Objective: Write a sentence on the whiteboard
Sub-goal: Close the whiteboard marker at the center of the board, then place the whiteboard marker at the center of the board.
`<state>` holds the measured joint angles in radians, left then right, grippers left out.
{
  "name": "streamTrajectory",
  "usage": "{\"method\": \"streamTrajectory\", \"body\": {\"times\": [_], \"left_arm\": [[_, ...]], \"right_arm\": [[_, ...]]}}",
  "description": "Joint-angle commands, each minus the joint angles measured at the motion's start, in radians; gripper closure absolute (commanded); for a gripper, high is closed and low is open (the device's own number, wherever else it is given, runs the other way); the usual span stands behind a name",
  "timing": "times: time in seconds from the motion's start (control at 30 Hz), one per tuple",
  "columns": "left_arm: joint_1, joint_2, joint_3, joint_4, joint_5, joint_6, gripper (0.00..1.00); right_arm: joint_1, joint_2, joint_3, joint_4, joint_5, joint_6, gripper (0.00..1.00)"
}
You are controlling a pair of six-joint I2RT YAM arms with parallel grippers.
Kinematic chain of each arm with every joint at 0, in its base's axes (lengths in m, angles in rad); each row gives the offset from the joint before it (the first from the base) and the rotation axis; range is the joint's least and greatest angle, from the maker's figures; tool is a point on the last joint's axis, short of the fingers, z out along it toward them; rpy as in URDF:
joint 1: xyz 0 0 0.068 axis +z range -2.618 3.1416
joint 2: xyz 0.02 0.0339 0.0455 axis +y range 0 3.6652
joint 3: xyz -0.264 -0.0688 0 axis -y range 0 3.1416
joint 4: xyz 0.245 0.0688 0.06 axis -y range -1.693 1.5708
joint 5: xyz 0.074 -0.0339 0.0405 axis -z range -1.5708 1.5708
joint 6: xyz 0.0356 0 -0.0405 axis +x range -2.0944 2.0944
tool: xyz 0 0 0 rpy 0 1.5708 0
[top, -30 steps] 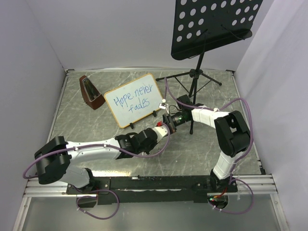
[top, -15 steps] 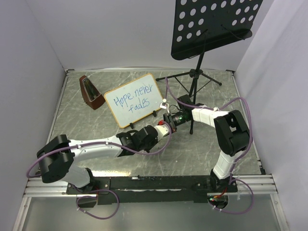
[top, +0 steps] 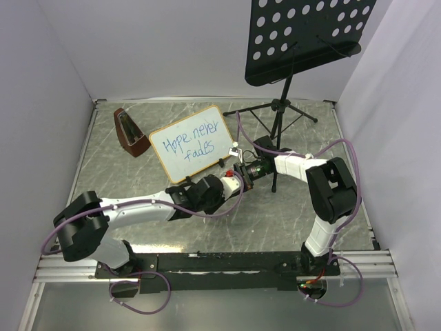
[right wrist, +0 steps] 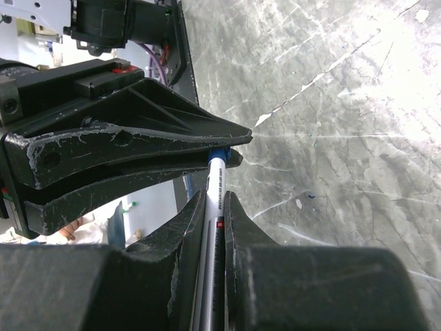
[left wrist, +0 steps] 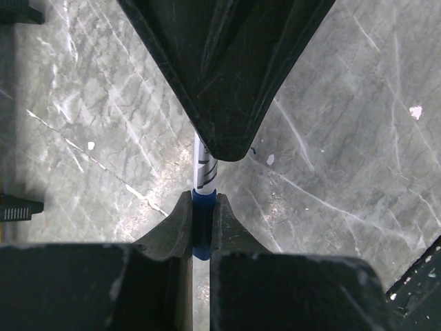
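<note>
Brown metronome [top: 129,133] standing at the far left of the surface [top: 138,181]. Whiteboard [top: 204,164] standing tilted just beside it, carrying the sentence [top: 191,143] in blue on two lines. In front of the board, left pincer [left wrist: 201,203] gripping a blue cap [left wrist: 200,234] and right pincer [right wrist: 216,200] gripping the marker [right wrist: 216,172], tip to tip. Music stand [top: 303,34] standing at the rear right.
</note>
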<state>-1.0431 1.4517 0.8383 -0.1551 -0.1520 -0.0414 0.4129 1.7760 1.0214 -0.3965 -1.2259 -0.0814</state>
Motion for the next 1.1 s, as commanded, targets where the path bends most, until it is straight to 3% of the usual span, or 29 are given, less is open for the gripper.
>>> {"method": "streamTrajectory", "body": {"times": [0.0,0.07,0.27,0.43,0.67,0.97,1.07], "left_arm": [[0.020,-0.047,0.056,0.371,0.048,-0.017,0.99],[0.022,-0.037,0.053,0.330,0.069,-0.032,0.99],[0.012,-0.094,-0.085,0.260,0.117,-0.162,0.99],[-0.001,-0.139,-0.157,0.203,0.124,-0.247,0.99],[-0.003,-0.074,-0.154,0.118,0.143,-0.311,0.99],[-0.003,0.010,-0.163,0.055,0.166,-0.413,0.94],[-0.003,0.024,-0.153,0.028,0.155,-0.434,0.79]], "right_arm": [[0.052,0.022,0.016,-0.031,-0.057,-0.023,1.00],[0.049,0.016,0.022,-0.045,-0.057,-0.041,1.00],[-0.009,-0.020,0.032,-0.080,-0.076,-0.072,0.66],[-0.023,-0.041,0.034,-0.079,-0.083,-0.077,0.57],[-0.063,-0.064,0.037,-0.096,-0.064,-0.098,0.30],[-0.117,-0.119,0.020,-0.070,-0.008,-0.092,0.20],[-0.120,-0.127,0.022,-0.080,-0.003,-0.104,0.20]]}}
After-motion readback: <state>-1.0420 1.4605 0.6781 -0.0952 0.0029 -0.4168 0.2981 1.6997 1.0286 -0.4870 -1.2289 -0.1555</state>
